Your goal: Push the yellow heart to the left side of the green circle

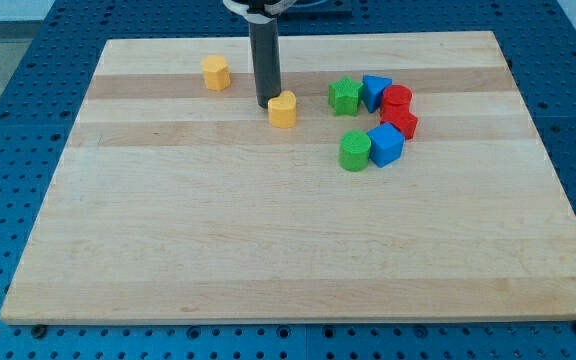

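The yellow heart (283, 110) lies on the wooden board (268, 230), in the upper middle of the view. My tip (267, 104) touches its upper left side. The green circle (355, 151) stands to the heart's lower right, about a block's width or more away, next to a blue block (386, 145). A second yellow block (216, 73) lies alone at the view's upper left of my tip.
A green star-like block (345, 96), a blue triangle (375, 91) and two red blocks (398, 99) (401, 123) form a cluster to the heart's right, above the green circle.
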